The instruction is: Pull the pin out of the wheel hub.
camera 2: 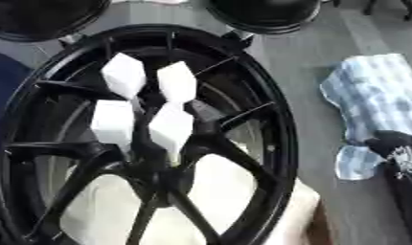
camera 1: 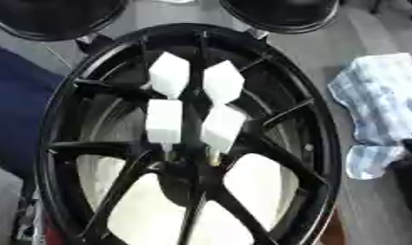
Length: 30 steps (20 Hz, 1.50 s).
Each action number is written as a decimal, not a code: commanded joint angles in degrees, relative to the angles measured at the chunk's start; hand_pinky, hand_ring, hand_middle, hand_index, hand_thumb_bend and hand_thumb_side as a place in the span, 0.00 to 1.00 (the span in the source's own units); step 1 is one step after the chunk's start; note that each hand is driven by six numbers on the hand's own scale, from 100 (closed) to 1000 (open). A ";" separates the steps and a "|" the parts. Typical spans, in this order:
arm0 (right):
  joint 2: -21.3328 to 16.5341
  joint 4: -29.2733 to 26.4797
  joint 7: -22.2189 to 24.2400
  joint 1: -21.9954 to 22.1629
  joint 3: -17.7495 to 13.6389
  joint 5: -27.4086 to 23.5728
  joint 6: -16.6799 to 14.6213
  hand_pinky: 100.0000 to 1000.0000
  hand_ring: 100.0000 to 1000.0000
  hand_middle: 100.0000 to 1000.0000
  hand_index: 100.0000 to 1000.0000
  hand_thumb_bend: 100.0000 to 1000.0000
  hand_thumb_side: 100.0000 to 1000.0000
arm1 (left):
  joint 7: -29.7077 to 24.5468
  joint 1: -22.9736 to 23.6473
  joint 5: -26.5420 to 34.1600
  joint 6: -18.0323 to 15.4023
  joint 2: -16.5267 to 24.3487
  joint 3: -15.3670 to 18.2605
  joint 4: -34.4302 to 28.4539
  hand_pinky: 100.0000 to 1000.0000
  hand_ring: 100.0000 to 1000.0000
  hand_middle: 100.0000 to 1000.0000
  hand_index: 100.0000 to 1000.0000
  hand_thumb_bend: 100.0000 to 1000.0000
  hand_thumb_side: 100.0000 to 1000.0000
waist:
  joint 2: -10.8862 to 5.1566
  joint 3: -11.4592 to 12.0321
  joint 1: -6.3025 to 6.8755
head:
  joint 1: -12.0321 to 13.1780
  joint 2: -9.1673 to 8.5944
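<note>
**Wheel in front of me, pins standing in the hub, right hand at the edge**

Left eye view: a black spoked wheel [camera 1: 325, 143] fills most of my picture, lying on a grey surface [camera 1: 323, 52]. The wheel hub [camera 1: 188, 167] sits low and central, where the spokes meet. Four white pins [camera 1: 165, 119] with blocky heads stand in a two-by-two cluster just above the hub. The lower pair show thin stems running down into it. I cannot tell which one is the pin to be pulled. None of them is touched by a hand. A pale sheet [camera 1: 251, 177] shows through the lower spoke gaps. A blue-and-white checked cloth [camera 1: 381, 95] lies on the surface to the right, apart from the rim. Two round black objects [camera 1: 280, 12] sit at the top edge, beyond the wheel. A dark blue patch [camera 1: 17, 105] lies along the left side.

Right eye view: the same layout, shifted a little left. Here my right hand [camera 2: 394, 142] shows as a dark shape with silver bits at the right edge, over the lower end of the cloth and well apart from the pins. I cannot tell whether its fingers are released or clenched. My left hand shows in neither view.
</note>
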 commanded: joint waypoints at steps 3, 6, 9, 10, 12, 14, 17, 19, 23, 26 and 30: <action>-0.60 -1.03 0.07 0.09 -0.29 0.16 -0.10 0.84 0.67 0.62 0.52 0.00 0.36 | -0.17 -0.36 -0.18 -0.29 0.40 -0.22 -1.19 0.82 0.59 0.59 0.73 0.00 0.74 | -0.97 0.13 -0.02 | 0.33 -0.64; -0.60 -1.03 0.11 0.13 -0.28 0.15 -0.22 0.84 0.67 0.62 0.52 0.00 0.36 | -0.11 -0.43 -0.10 -0.04 0.29 -0.20 -1.19 0.82 0.60 0.59 0.73 0.00 0.74 | -0.96 0.16 -0.13 | 0.29 -0.71; -0.65 -1.03 0.12 0.16 -0.30 0.11 -0.40 0.84 0.67 0.62 0.52 0.00 0.36 | -0.12 -0.49 -0.15 0.18 0.15 -0.28 -1.19 0.82 0.60 0.59 0.73 0.00 0.74 | -0.94 0.17 -0.21 | 0.28 -0.75; -0.72 -1.03 0.12 0.16 -0.31 0.05 -0.51 0.84 0.67 0.62 0.52 0.00 0.36 | -0.12 -0.51 -0.16 0.23 0.11 -0.31 -1.19 0.82 0.60 0.59 0.73 0.00 0.74 | -0.95 0.18 -0.23 | 0.25 -0.78; -1.05 -1.03 0.11 0.10 -0.35 -0.13 -0.89 0.84 0.67 0.62 0.52 0.00 0.35 | -0.13 -0.54 -0.08 0.27 0.10 -0.36 -1.19 0.82 0.60 0.59 0.73 0.00 0.74 | -0.97 0.18 -0.26 | 0.19 -0.84; -1.96 -1.03 0.18 -0.07 -0.36 -0.51 -1.77 0.84 0.67 0.63 0.52 0.00 0.34 | -0.20 -0.57 0.04 0.23 0.11 -0.43 -1.19 0.82 0.60 0.59 0.73 0.00 0.74 | -1.00 0.21 -0.27 | 0.16 -0.88; -5.14 -1.03 1.08 -0.42 -0.08 -1.28 -4.99 0.84 0.68 0.64 0.53 0.02 0.32 | -0.42 -0.56 0.23 0.16 0.23 -0.54 -1.19 0.82 0.60 0.59 0.73 0.00 0.74 | -1.09 0.20 -0.30 | 0.00 -0.88; -9.11 -1.03 2.30 -0.53 0.36 -1.62 -9.03 0.84 0.69 0.65 0.54 0.02 0.29 | -0.58 -0.54 0.29 0.14 0.34 -0.60 -1.19 0.82 0.60 0.59 0.73 0.00 0.74 | -1.17 0.21 -0.32 | -0.15 -0.82; -18.70 -1.03 5.21 -0.50 0.92 -0.96 -18.69 0.84 0.72 0.68 0.57 0.05 0.25 | -0.79 -0.39 0.30 0.12 0.48 -0.69 -1.19 0.82 0.60 0.59 0.73 0.00 0.74 | -1.35 0.31 -0.39 | -0.31 -0.58; -27.49 -1.03 8.85 -0.72 -0.20 2.80 -26.08 0.83 0.75 0.71 0.62 0.10 0.25 | -0.89 -0.04 0.15 -0.23 0.68 -0.63 -1.19 0.82 0.60 0.59 0.73 0.00 0.74 | -1.60 0.20 -0.56 | -0.18 -0.14; -38.17 -1.03 12.18 -1.24 -1.94 10.03 -32.87 0.81 0.76 0.71 0.66 0.14 0.29 | -0.89 0.37 -0.20 -0.25 0.96 -0.65 -1.19 0.82 0.60 0.59 0.73 0.00 0.74 | -1.94 -0.26 -1.05 | 0.04 0.28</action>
